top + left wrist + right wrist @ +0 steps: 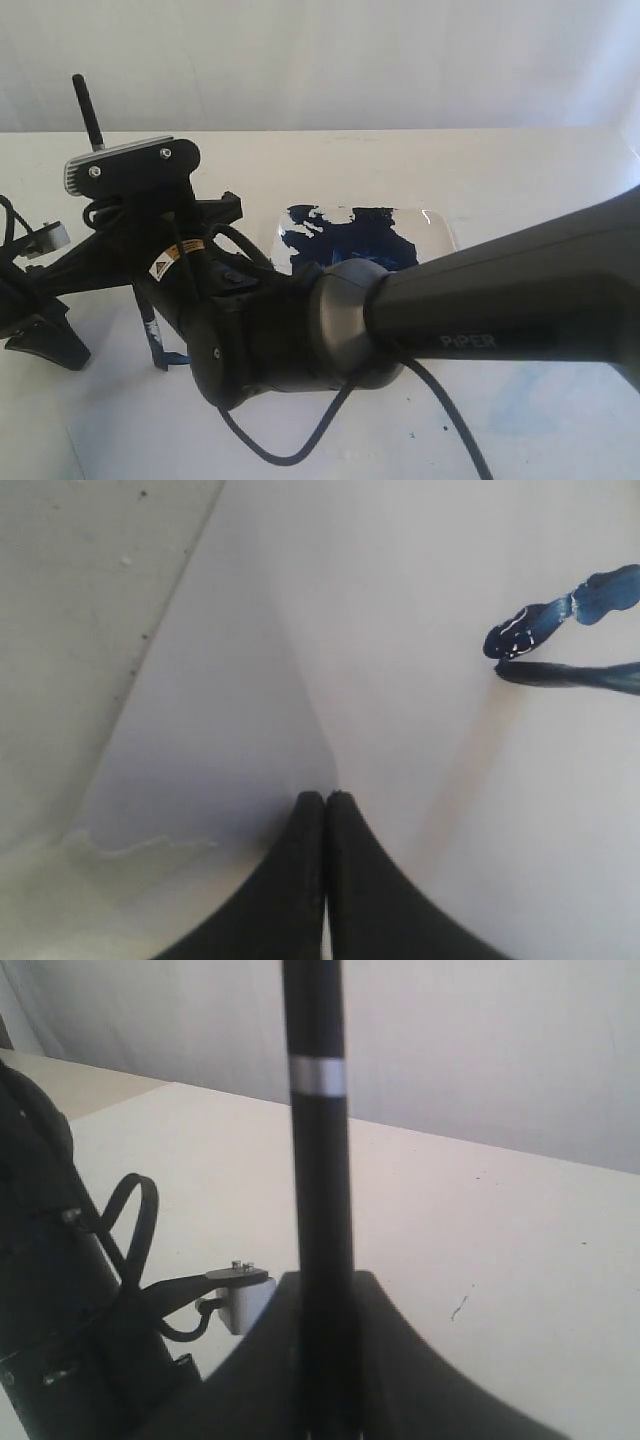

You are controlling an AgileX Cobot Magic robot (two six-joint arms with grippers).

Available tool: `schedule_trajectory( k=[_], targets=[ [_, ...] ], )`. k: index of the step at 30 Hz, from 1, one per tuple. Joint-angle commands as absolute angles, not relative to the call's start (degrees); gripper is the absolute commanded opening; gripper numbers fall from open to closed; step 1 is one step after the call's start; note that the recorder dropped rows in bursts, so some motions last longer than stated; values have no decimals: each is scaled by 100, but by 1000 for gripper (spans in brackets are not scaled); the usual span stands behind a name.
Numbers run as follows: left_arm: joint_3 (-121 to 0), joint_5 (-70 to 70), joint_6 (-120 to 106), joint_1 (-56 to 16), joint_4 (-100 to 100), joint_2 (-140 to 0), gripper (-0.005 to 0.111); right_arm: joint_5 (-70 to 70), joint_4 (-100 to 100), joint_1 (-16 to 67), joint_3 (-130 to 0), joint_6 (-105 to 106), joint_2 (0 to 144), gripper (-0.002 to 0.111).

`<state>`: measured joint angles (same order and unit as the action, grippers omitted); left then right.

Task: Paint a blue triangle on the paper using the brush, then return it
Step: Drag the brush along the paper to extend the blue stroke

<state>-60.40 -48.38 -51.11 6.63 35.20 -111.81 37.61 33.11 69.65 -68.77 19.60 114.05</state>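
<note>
**Brush clamped upright in the right gripper, left of the plate**

Right gripper: fingers are closed tight on the black handle of the brush, one on each side, with no gap showing. The handle stands upright through the grip. A silver band rings it above the fingers.

Exterior view: the handle end pokes up beside the wrist camera. A thin blue-stained length comes out below the arm in line with the handle and runs down to the sheet. Cannot tell whether its tip touches.

Left gripper: fingers are pressed together with nothing between them. It hangs low over the paper, near the sheet's edge, with the cream table beyond.

Blue triangle: only a part shows in the left wrist view, apart from the left fingertips. A wavy dark-blue stroke meets a straighter dark streak at a point. Cannot tell whether the straight one is paint or bristles. The rest is out of frame.

Plate: it sits right of the brush in the exterior view, partly behind the right arm. A big dark-blue paint blotch lies on it.
</note>
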Motion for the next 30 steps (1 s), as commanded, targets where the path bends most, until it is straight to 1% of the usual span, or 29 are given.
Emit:
schedule_trajectory(
  k=[1,15,21,30],
  targets=[
    [-5999,-4929,-5119,665,3440,-11242,0,3702,3521,6970,-6890,2079,11378,0],
    [-5999,-4929,-5119,665,3440,-11242,0,3476,3679,6970,-6867,2192,11278,0],
    [-5999,-4929,-5119,665,3449,-11242,0,3417,4445,6970,-6867,2774,11207,0],
    [-5999,-4929,-5119,665,3449,-11242,0,3240,4549,7030,-6867,2827,11193,0]
  ],
)
